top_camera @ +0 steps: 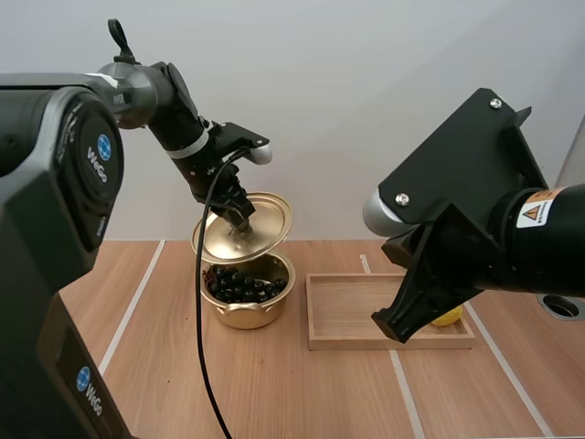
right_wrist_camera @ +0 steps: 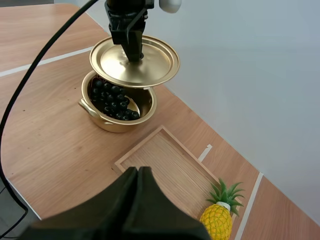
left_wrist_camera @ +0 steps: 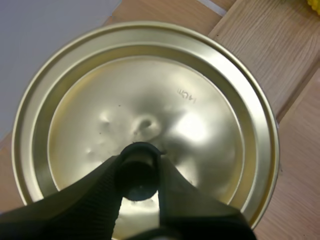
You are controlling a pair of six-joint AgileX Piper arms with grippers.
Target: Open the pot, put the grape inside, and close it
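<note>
Now on the closing step: I'm holding the lid (top_camera: pixel 270 219) by its knob (left_wrist_camera: pixel 138 172) w/ the left end effector (top_camera: pixel 239 218) clenched on it, the lid hanging tilted just above the pot (top_camera: pixel 247 313). With the grapes (top_camera: pixel 239 285) sitting inside the pot, opening & loading look done. The right end effector (top_camera: pixel 399 325), fingers pressed together on nothing, is hanging over the wooden tray (top_camera: pixel 347 320), near a toy pineapple (right_wrist_camera: pixel 218 222). Next move, as I'm judging it: levelling the lid, centring it over the rim, lowering till it seats, then letting go.
</note>
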